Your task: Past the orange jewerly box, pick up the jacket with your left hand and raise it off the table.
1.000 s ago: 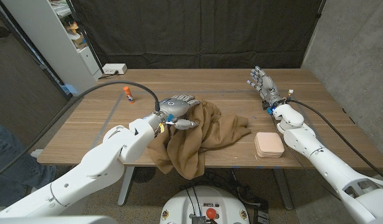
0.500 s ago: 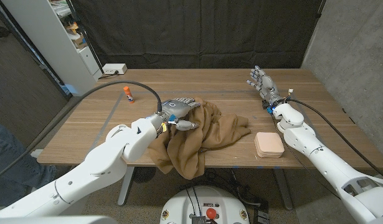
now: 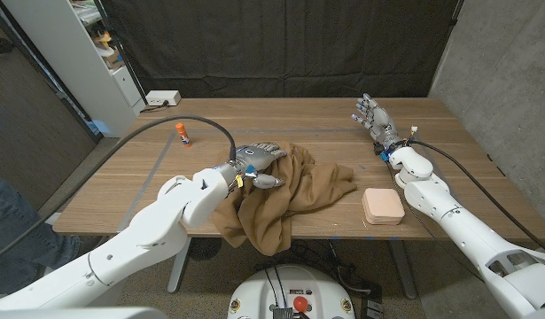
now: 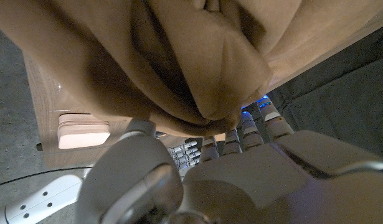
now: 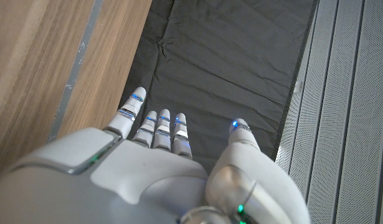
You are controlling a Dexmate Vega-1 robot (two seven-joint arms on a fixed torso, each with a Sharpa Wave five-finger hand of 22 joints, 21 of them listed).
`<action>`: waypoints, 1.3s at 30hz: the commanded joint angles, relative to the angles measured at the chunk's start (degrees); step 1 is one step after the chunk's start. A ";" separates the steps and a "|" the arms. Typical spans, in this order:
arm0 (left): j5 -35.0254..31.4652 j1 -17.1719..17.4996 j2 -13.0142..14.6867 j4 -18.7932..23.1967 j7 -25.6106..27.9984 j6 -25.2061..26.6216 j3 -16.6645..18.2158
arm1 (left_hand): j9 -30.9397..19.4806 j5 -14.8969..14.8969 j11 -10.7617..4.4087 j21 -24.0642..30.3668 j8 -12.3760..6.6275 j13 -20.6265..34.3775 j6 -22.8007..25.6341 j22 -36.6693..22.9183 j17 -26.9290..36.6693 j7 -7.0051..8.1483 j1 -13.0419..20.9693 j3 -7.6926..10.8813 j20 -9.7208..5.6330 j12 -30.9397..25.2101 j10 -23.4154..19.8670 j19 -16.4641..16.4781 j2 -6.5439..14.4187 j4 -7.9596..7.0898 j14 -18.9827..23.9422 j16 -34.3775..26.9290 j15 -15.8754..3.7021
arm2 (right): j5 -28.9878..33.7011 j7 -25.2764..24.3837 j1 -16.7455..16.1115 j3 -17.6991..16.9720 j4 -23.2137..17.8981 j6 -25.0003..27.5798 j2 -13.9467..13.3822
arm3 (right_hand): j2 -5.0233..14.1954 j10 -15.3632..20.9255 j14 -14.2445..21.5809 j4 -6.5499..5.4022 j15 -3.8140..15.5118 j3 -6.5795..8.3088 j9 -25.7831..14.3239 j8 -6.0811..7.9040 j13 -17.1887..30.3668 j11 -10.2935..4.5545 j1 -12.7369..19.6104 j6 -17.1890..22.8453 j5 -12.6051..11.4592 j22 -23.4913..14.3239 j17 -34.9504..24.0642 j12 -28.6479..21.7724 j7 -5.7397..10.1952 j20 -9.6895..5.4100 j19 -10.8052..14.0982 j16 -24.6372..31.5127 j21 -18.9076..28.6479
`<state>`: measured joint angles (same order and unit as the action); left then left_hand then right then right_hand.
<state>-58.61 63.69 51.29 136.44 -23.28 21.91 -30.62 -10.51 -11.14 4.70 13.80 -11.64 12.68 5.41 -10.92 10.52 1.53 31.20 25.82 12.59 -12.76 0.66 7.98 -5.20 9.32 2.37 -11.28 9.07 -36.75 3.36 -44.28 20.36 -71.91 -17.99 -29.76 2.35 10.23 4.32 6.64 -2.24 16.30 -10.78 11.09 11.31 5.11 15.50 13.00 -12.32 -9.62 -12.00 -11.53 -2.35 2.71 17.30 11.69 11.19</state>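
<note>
A brown jacket (image 3: pixel 290 190) lies crumpled at the table's front middle, one part hanging over the front edge. My left hand (image 3: pixel 254 163) is at its left end, fingers and thumb spread against the cloth. In the left wrist view a fold of the jacket (image 4: pixel 197 74) sits just past the fingertips (image 4: pixel 266 118), between fingers and thumb. The pale orange jewelry box (image 3: pixel 383 206) stands to the right of the jacket, near the front edge, and appears as the jewelry box (image 4: pixel 84 132) in the left wrist view. My right hand (image 3: pixel 374 120) is held up at the back right, fingers apart, holding nothing; the right wrist view shows the same hand (image 5: pixel 160 168).
An orange glue stick (image 3: pixel 182 134) lies at the table's left. A white box (image 3: pixel 162 98) sits at the back left corner. A grey strip (image 3: pixel 152 173) runs across the wooden table (image 3: pixel 281 120). A white shelf (image 3: pixel 104 53) stands at left, and a person's leg (image 3: pixel 6 217) is beside it.
My left hand has crept a little to the right, further onto the jacket's left end. The right arm and the jewelry box have not moved.
</note>
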 commanded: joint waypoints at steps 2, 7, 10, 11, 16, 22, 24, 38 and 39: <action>-2.14 -0.53 -0.81 -0.50 -2.49 1.23 -1.75 | -0.35 -0.26 -0.05 0.31 0.17 0.06 -0.13 -0.14 0.27 -0.11 0.58 -0.06 0.07 -0.11 0.36 0.42 -0.13 -0.09 -0.04 -0.03 0.39 | -0.13 0.32 0.40 -0.02 0.29 -0.03 0.15 | 0.28 0.53 0.62 0.08 -0.15 -0.05 -0.22 0.33 0.12 0.20 0.24 0.25 0.00 -0.14 -0.01 -0.38 0.09 0.53 0.18 0.26 -0.29; -3.63 -0.17 -1.25 -1.13 -2.60 1.72 -2.55 | -0.35 -0.29 -0.04 0.28 0.18 0.07 -0.17 -0.13 0.27 -0.11 0.73 -0.06 0.06 -0.11 0.41 0.49 -0.14 -0.07 -0.02 -0.03 0.47 | 0.03 0.49 0.59 0.14 0.54 -0.35 0.36 | 0.29 0.58 0.60 0.07 -0.25 -0.06 -0.22 0.33 0.12 0.17 0.23 0.25 0.01 -0.14 -0.02 -0.39 0.07 0.57 0.18 0.25 -0.28; -4.57 -0.13 -1.69 -1.71 -2.69 1.96 -3.15 | -0.35 -0.31 -0.04 0.26 0.18 0.07 -0.18 -0.13 0.28 -0.12 0.83 -0.04 0.06 -0.11 0.45 0.52 -0.14 -0.06 -0.04 -0.02 0.43 | -0.24 -0.04 0.50 0.01 0.22 0.12 0.51 | 0.30 0.59 0.62 0.06 -0.21 -0.07 -0.22 0.32 0.12 0.19 0.21 0.24 0.01 -0.14 -0.02 -0.39 0.07 0.56 0.16 0.25 -0.29; -5.01 -0.09 -1.86 -1.91 -2.61 2.08 -3.36 | -0.35 -0.31 -0.07 0.25 0.17 0.08 -0.17 -0.12 0.28 -0.11 0.86 -0.04 0.06 -0.11 0.47 0.53 -0.13 -0.06 -0.03 -0.02 0.45 | 0.11 0.16 0.62 0.15 0.57 -0.36 0.52 | 0.31 0.58 0.59 0.06 -0.07 -0.06 -0.22 0.33 0.12 0.20 0.20 0.26 0.01 -0.14 -0.02 -0.37 0.05 0.56 0.15 0.24 -0.30; -7.14 0.13 -2.73 -2.92 -2.16 2.54 -4.39 | -0.35 -0.34 -0.14 0.22 0.18 0.09 -0.19 -0.12 0.28 -0.03 1.01 -0.02 0.06 -0.11 0.51 0.58 -0.12 -0.05 -0.02 -0.03 0.49 | -0.14 -0.23 0.48 0.05 0.47 -0.06 0.70 | 0.29 0.55 0.47 0.06 0.17 -0.08 -0.22 0.35 0.13 0.19 0.19 0.33 0.02 -0.14 -0.02 -0.35 0.09 0.41 0.01 0.18 -0.34; -9.22 0.19 -4.09 -4.36 -2.71 3.11 -5.70 | -0.36 -0.37 -0.23 0.17 0.18 0.10 -0.20 -0.10 0.28 -0.02 1.22 0.00 0.06 -0.11 0.59 0.65 -0.11 -0.04 0.00 -0.03 0.55 | -0.01 -0.21 0.34 0.11 0.56 -0.11 0.60 | 0.29 0.59 0.38 0.07 0.21 -0.09 -0.23 0.36 0.13 0.26 0.18 0.38 0.03 -0.14 -0.02 -0.35 0.09 0.33 -0.04 0.15 -0.35; -11.04 -0.05 -4.51 -4.86 -3.15 3.36 -6.44 | -0.36 -0.38 -0.17 0.15 0.17 0.10 -0.20 -0.10 0.28 -0.02 1.28 -0.01 0.06 -0.15 0.52 0.68 -0.13 -0.03 0.05 -0.04 0.54 | 0.08 -0.20 0.29 0.14 0.51 -0.13 0.52 | 0.30 0.61 0.37 0.07 0.23 -0.09 -0.23 0.36 0.13 0.29 0.18 0.38 0.03 -0.14 -0.02 -0.35 0.06 0.33 -0.06 0.14 -0.36; -18.97 -0.37 -8.04 -8.72 -5.86 3.48 -9.32 | -0.36 -0.42 -0.35 0.02 0.03 0.13 0.17 -0.08 0.28 0.08 1.83 0.10 0.07 -0.25 0.46 0.82 0.06 -0.05 0.17 -0.08 0.40 | -0.12 -0.25 -0.06 0.04 0.13 0.27 0.24 | 0.26 0.67 0.35 0.12 0.40 -0.10 -0.23 0.38 0.13 0.25 0.23 0.50 0.03 -0.15 0.01 -0.34 0.07 0.43 -0.19 0.11 -0.39; -18.85 -0.38 -8.26 -8.96 -5.99 3.40 -9.38 | -0.36 -0.43 -0.34 0.01 0.04 0.14 0.16 -0.08 0.28 0.09 1.87 0.11 0.07 -0.24 0.50 0.83 0.07 -0.05 0.16 -0.07 0.44 | -0.06 -0.11 -0.02 0.07 0.25 0.13 0.22 | 0.27 0.68 0.35 0.12 0.40 -0.10 -0.23 0.39 0.13 0.29 0.22 0.53 0.03 -0.15 0.01 -0.34 0.06 0.42 -0.21 0.11 -0.39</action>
<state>-73.47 63.55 45.42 130.27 -27.10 25.41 -38.19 -10.82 -11.14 4.40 13.68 -11.64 12.67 5.41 -10.84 10.52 1.54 32.26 25.83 12.60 -12.76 0.96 8.59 -5.17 9.31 2.36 -11.28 9.07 -36.80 3.04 -44.13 20.43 -71.61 -18.04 -29.30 2.35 10.45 4.40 6.63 -2.34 16.30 -10.78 11.09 11.31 5.34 15.50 13.00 -12.32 -9.62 -12.00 -11.53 -2.36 2.87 17.13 11.69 10.74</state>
